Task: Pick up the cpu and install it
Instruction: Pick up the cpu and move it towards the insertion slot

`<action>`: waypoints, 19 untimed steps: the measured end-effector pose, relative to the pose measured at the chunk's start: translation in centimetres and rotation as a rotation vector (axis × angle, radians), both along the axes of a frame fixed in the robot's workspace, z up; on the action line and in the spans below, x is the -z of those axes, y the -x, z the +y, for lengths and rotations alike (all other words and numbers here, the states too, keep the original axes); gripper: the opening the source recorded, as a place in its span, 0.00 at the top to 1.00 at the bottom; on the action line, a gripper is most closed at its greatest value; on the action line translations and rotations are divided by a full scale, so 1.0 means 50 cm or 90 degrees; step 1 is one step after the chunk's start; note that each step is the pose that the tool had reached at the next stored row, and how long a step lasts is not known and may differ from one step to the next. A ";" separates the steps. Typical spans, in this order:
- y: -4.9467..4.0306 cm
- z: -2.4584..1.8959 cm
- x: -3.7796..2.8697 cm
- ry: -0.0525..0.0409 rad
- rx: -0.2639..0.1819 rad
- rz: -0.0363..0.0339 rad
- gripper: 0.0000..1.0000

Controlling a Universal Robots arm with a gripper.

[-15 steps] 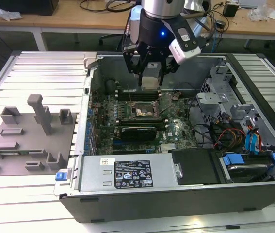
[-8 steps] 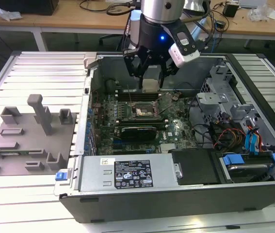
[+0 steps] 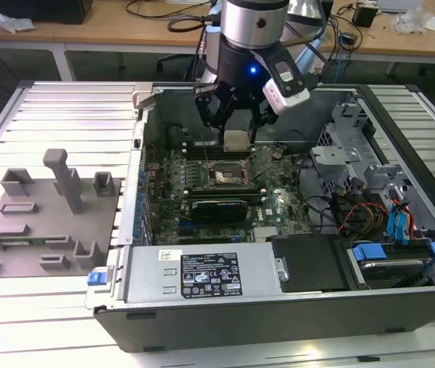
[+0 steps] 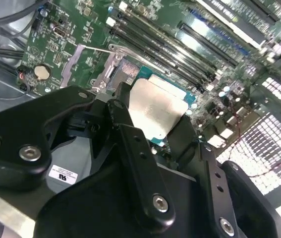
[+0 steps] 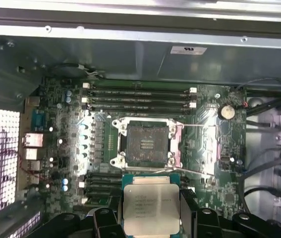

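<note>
**Silvery cpu held just short of the open socket**

The hand pinches the cpu by two opposite edges, inside the computer case and above the motherboard. In the first wrist view the socket lies just beyond the cpu, sides roughly parallel, not yet beneath it.

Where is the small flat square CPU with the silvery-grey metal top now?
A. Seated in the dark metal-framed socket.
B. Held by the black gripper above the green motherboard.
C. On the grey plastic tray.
B: the black gripper clamps the silvery cpu, and the dark socket lies empty.
</note>
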State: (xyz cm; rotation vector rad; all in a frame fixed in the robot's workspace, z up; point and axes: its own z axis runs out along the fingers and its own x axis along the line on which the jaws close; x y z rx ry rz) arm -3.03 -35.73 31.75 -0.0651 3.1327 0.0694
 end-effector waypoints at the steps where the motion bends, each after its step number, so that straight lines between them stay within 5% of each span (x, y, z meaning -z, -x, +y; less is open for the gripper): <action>1: 0.000 0.0045 0.003 -0.0001 0.000 -0.0003 0.45; 4: 0.003 0.0338 0.016 0.0001 0.000 -0.0021 0.45; 6: 0.003 0.0412 0.021 0.0000 0.000 -0.0037 0.45; 17: 0.015 0.0469 0.061 0.0003 -0.002 -0.0160 0.45; 19: 0.018 0.0553 0.067 0.0007 -0.002 -0.0161 0.45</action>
